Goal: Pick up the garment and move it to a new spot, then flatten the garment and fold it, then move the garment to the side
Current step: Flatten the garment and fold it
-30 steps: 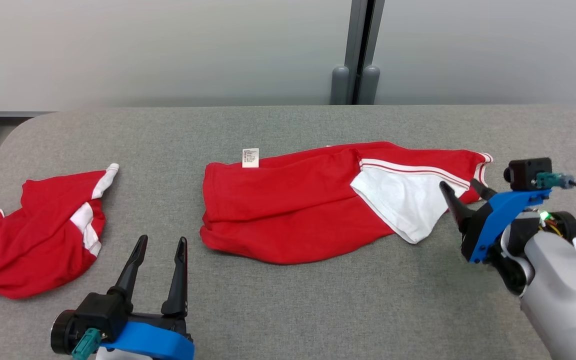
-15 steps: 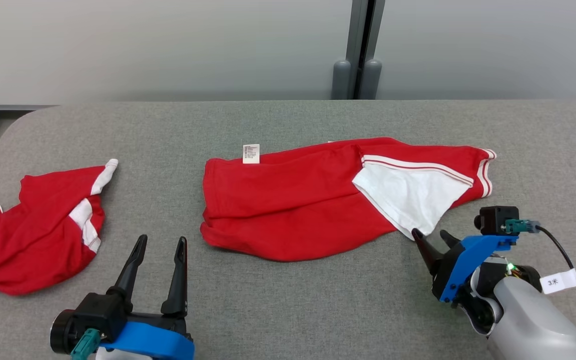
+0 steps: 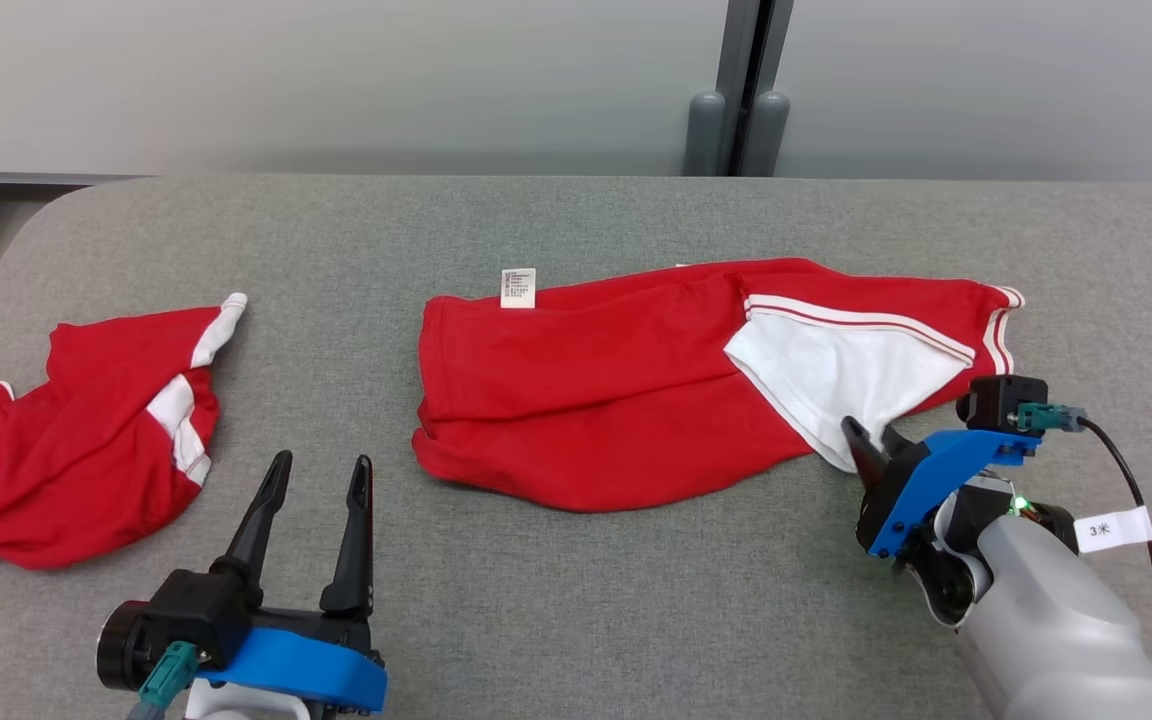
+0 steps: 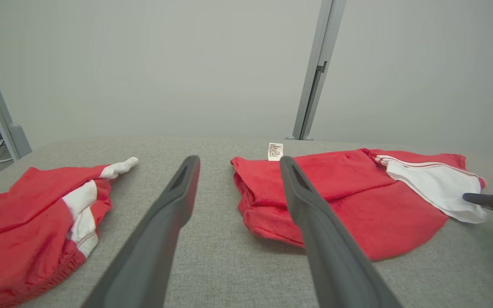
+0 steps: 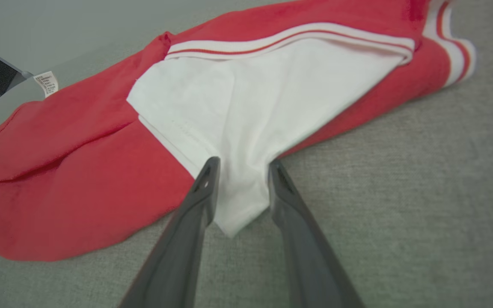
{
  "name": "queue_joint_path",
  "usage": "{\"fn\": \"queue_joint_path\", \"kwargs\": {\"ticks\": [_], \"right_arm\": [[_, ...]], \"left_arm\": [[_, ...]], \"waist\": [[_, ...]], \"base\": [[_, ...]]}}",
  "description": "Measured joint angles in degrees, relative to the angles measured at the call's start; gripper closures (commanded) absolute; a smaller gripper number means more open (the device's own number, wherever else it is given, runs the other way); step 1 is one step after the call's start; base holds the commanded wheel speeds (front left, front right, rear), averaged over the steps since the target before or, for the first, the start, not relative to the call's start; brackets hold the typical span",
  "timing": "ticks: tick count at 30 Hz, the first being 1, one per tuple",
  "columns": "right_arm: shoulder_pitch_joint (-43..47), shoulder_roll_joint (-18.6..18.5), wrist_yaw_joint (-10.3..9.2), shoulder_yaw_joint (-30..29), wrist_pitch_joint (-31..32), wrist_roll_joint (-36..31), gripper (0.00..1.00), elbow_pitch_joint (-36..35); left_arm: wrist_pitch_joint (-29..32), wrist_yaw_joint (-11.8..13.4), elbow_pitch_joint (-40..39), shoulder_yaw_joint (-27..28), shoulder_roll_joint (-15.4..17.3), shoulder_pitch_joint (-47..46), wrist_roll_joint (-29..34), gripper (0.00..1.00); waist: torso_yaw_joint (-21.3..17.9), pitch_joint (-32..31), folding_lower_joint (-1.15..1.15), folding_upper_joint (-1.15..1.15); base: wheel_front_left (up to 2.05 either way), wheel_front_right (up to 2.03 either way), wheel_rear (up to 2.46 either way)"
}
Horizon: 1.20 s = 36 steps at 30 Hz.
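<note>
The garment (image 3: pixel 616 390) is a red top with a white panel (image 3: pixel 836 375) and striped trim, lying spread across the middle of the grey table (image 3: pixel 576 620). My right gripper (image 3: pixel 868 432) is at the near tip of that white panel. In the right wrist view its two fingers stand astride the tip (image 5: pixel 243 162), partly drawn in, with white cloth (image 5: pixel 246 128) lying in the gap between them. My left gripper (image 3: pixel 324 460) stands open near the front edge, left of the garment (image 4: pixel 336 188), with nothing in it (image 4: pixel 239 159).
A second crumpled red and white garment (image 3: pixel 66 440) lies at the table's left end. A grey post (image 3: pixel 746 90) stands against the wall behind the table. Bare table runs along the front and the far right.
My right gripper has come down from the white panel's far right edge to its near tip, and its fingers have drawn closer together. The head camera has shifted slightly. The left arm is still.
</note>
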Motion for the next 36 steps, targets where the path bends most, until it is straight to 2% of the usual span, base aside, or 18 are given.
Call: {"fn": "queue_joint_path", "kwargs": {"ticks": [11,18,20,24,29,32,36], "right_arm": [[0.64,-0.52,0.00,-0.77,-2.91,-2.11,1.00,-0.37],[7.06,-2.52,0.00,-2.83,-0.99,-0.19,1.00,-8.83],[9.78,-4.23,0.00,-3.85,0.19,-0.73,1.00,-11.47],[15.83,-7.56,0.00,-8.62,2.60,-2.57,1.00,-16.12],[23.31,-7.87,0.00,-17.56,6.34,-6.62,1.00,-23.37],[27.64,-6.46,0.00,-23.60,9.56,-10.32,1.00,-29.97],[33.20,-1.57,0.00,-29.99,16.13,-14.85,1.00,-41.53]], "left_arm": [[0.00,-0.08,0.13,0.80,0.02,0.19,-0.07,0.00],[0.00,0.16,-0.23,1.66,0.14,1.43,-0.16,0.00],[0.00,0.27,-0.38,1.87,0.19,1.80,-0.18,0.00],[0.00,0.30,-0.64,1.94,0.32,2.27,-0.16,0.00],[0.00,0.33,-0.78,1.94,0.31,2.29,-0.16,0.00],[0.00,0.34,-0.81,1.96,0.30,2.31,-0.16,0.00],[0.01,0.33,-0.67,1.83,0.27,2.35,-0.16,0.00]], "waist": [[-0.38,-0.89,0.00,0.00],[-2.23,-1.95,-0.01,0.00],[-2.95,-2.12,-0.01,0.00],[-4.02,-2.37,-0.01,0.00],[-4.75,-2.51,-0.01,0.00],[-4.96,-2.62,-0.01,0.00],[-4.89,-2.98,-0.01,0.00]], "base": [[0.00,0.00,0.00],[0.00,0.00,0.00],[0.00,0.00,0.00],[0.00,0.00,0.00],[0.00,0.00,0.00],[0.00,0.00,0.00],[0.00,0.00,0.00]]}}
